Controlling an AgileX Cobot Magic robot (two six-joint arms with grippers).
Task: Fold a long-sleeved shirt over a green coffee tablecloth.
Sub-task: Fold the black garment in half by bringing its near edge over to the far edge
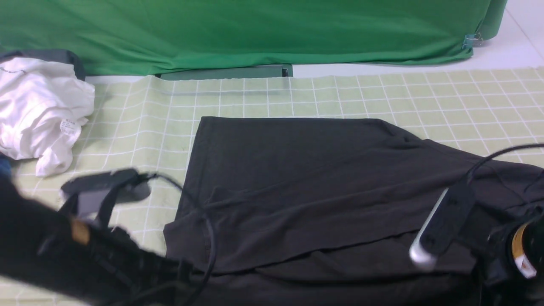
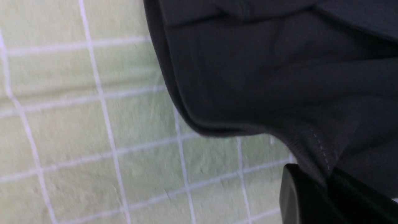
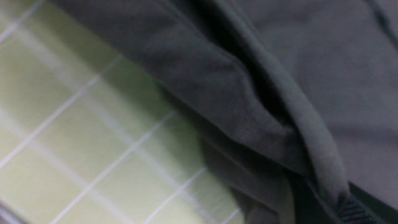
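The black long-sleeved shirt (image 1: 297,182) lies spread on the pale green grid tablecloth (image 1: 382,93), with its near part doubled into layered folds; no chest print shows. My left arm comes in at the lower left and my right arm at the lower right of the front view, and cloth hides both grippers' tips there. In the left wrist view my left gripper (image 2: 326,183) is shut on a ribbed edge of the shirt (image 2: 279,77), above the tablecloth (image 2: 77,124). In the right wrist view my right gripper (image 3: 339,199) pinches a rolled fold of the shirt (image 3: 217,77) over the tablecloth (image 3: 77,140).
A crumpled white garment (image 1: 38,110) with a label tag lies at the far left of the cloth, with a dark grey item (image 1: 55,55) behind it. A bright green backdrop (image 1: 255,29) hangs along the far side. Black cables trail from both wrists.
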